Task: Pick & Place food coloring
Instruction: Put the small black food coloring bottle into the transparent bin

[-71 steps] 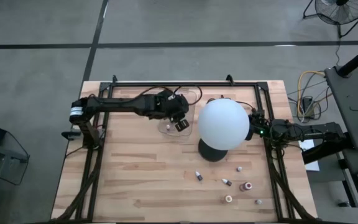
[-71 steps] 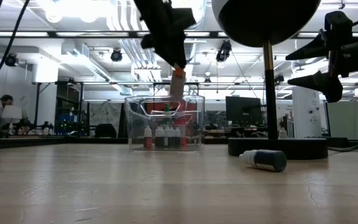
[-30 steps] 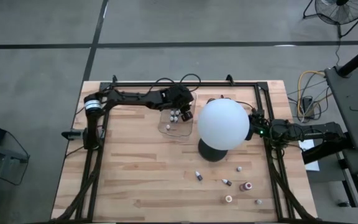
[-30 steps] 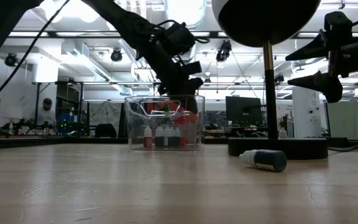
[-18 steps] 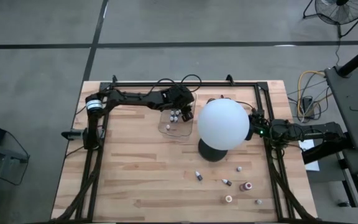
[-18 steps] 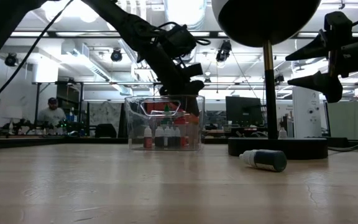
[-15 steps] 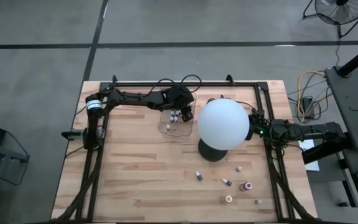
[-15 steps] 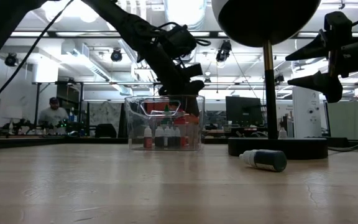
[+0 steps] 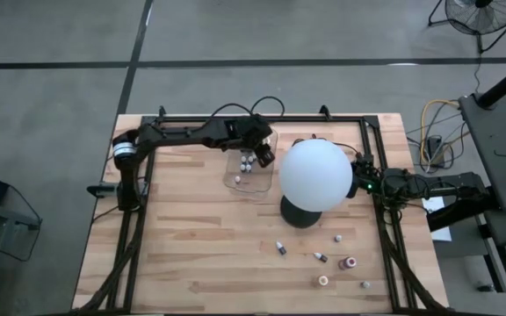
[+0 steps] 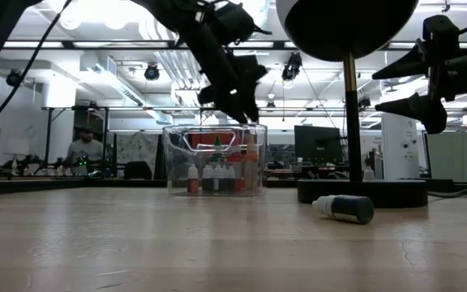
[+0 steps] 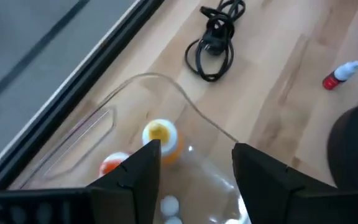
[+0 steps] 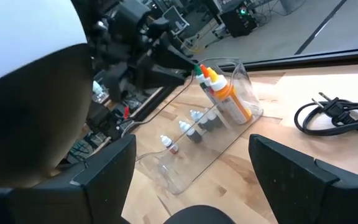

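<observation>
A clear plastic tray stands at the table's far middle. It holds several small food coloring bottles upright, among them a taller orange one with a yellow cap. My left gripper hangs open just above the tray's right end, with nothing between its fingers. More food coloring bottles lie loose on the near right of the table; one dark one lies on its side. My right gripper waits open at the right edge, behind the globe.
A big white globe on a black base stands between the tray and my right arm. A coiled black cord lies beyond the tray, with a lone red bottle near it. A black frame rail runs along the far edge.
My left gripper has risen from the tray's rim to a little above it and rolled somewhat. The orange bottle it brought there now stands in the tray, free of the fingers. My right arm has kept still.
</observation>
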### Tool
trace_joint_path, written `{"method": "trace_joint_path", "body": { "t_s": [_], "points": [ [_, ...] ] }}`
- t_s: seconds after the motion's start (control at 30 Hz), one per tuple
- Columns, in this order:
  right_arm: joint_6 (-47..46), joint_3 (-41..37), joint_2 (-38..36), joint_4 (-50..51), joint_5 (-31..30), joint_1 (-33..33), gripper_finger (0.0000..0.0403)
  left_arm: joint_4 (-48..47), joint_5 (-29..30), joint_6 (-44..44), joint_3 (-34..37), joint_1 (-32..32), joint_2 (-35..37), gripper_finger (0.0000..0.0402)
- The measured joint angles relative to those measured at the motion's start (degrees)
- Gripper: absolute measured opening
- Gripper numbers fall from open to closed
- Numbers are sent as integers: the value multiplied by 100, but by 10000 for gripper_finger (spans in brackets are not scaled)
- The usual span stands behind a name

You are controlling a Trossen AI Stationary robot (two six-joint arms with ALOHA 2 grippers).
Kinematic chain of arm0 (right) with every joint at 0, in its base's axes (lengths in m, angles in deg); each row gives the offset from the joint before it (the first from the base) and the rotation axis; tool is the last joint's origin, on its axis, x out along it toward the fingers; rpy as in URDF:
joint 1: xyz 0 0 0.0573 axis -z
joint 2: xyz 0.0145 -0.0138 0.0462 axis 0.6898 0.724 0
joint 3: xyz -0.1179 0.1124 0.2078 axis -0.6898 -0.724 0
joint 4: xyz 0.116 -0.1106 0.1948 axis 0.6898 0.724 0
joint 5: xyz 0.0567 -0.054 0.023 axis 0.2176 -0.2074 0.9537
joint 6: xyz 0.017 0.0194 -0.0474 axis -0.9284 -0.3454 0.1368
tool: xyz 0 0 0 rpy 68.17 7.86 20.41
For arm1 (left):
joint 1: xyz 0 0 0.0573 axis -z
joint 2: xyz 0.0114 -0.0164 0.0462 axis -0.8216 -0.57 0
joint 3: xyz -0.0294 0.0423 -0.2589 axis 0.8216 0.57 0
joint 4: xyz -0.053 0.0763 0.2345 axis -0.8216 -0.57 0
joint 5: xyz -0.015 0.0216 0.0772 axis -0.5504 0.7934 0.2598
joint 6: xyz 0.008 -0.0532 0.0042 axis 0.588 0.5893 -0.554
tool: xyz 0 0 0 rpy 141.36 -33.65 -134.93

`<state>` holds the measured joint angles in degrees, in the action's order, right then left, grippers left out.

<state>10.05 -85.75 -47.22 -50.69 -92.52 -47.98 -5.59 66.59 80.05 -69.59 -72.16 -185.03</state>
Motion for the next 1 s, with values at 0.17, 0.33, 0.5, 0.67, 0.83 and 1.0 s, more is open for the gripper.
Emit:
{"method": "trace_joint_path", "body": {
  "t_s": [0.17, 0.33, 0.5, 0.67, 0.83, 1.0],
  "points": [
    [-2, -1, -10, -3, 3, 1, 302, -616, 25, 1098, -76, 47, 397, 170],
    [-2, 0, 58, -10, -38, 2, 302, -1231, 38, 2766, -16, 130, 926, 170],
    [-2, 0, 102, 0, -31, 0, 302, -1838, -9, 3751, -9, 309, 1288, 170],
    [0, -1, 102, -9, -33, 2, 302, -2356, -13, 4559, -8, 631, 1508, 170],
    [0, 0, 105, -2, -25, 1, 302, -3000, -189, 5206, -1, 1016, 1549, 170],
    [0, 0, 105, -2, -33, 2, 302, -3337, -213, 6123, 1, 1400, 1513, 170]
  ]
}}
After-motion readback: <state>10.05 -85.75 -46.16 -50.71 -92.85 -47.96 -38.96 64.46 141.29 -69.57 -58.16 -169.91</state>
